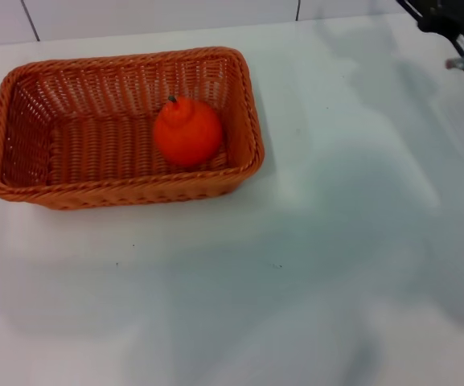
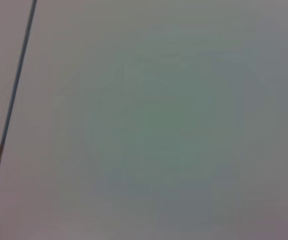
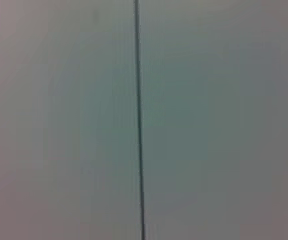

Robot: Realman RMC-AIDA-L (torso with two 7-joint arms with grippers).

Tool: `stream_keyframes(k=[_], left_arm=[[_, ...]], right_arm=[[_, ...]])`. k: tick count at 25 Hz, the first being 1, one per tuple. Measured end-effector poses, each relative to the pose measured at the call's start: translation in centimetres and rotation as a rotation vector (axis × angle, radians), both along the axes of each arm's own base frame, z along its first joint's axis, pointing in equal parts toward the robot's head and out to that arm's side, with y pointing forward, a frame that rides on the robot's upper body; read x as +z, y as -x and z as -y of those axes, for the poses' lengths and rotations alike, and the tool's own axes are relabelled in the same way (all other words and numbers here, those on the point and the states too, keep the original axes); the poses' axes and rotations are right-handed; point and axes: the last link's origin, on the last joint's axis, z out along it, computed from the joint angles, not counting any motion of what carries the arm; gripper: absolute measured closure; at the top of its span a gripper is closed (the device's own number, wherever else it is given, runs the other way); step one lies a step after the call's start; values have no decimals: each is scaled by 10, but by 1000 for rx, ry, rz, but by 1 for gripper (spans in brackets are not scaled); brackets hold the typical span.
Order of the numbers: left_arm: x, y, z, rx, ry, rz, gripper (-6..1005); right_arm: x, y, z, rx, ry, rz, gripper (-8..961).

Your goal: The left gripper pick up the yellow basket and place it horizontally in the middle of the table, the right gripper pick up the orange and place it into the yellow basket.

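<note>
The yellow basket point(image 1: 22, 181), a woven orange-brown rectangle, lies lengthwise on the white table point(image 1: 312, 265) at the left of the head view. The orange point(image 1: 186, 132) sits inside it, toward its right end, with its dark stem up. Nothing touches the basket or the fruit. A black and silver part of my right gripper point(image 1: 455, 32) shows at the far right corner, well away from the basket. My left gripper is out of view. Both wrist views show only a plain pale surface with a thin dark seam point(image 2: 11, 105) point(image 3: 139, 125).
A white panelled wall with dark seams point(image 1: 29, 20) runs along the table's far edge. White tabletop stretches in front of and to the right of the basket.
</note>
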Motion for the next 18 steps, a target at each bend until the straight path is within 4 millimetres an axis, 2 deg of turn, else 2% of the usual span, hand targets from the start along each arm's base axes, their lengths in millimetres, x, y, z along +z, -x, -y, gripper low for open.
stream_keyframes(k=[9, 12, 18], left_arm=[[-6, 2, 18, -42, -36, -36, 108], [-10, 4, 26, -52, -69, -22, 109], [-18, 7, 29, -45, -60, -64, 113]], right_arm=[[5, -15, 36, 46, -74, 12, 9], [1, -17, 47, 70, -71, 1, 9], [-5, -22, 60, 84, -61, -11, 9]])
